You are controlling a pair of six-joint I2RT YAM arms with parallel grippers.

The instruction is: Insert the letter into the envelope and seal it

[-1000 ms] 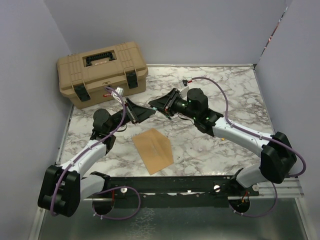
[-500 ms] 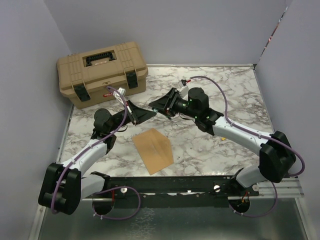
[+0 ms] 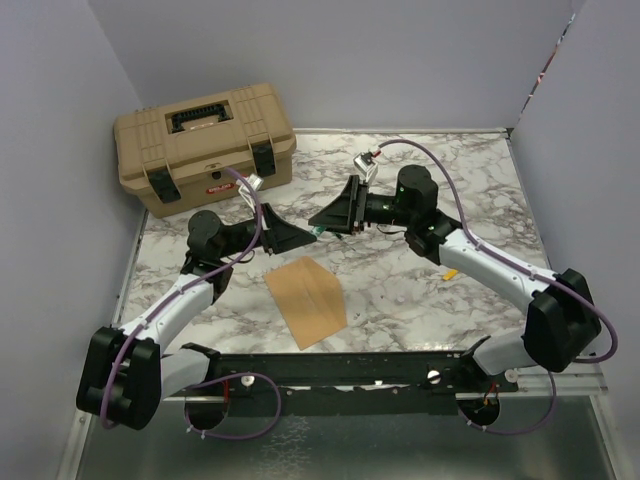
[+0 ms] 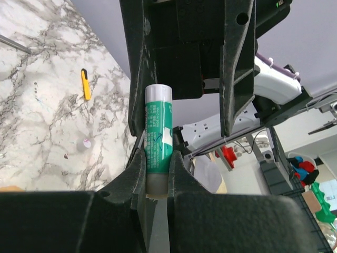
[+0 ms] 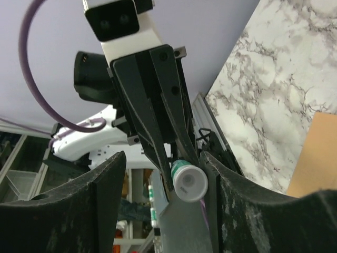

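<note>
Tan toolbox [image 3: 205, 145] far left on table [image 3: 440, 310]. Left gripper [image 3: 288, 238]: jaws clamped on green glue stick [image 4: 158, 134], white cap pointing toward right arm. Envelope [image 3: 306, 300] flat, near centre, just nearer than both grippers. Right gripper [image 3: 332, 215]: jaws wide, holding nothing, facing the stick's cap.

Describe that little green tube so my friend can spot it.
Start at the tan toolbox on the marble table. Right of it, the left gripper pinches a tube in mid-air. Its green label and white end stand out against the black fingers.
</note>
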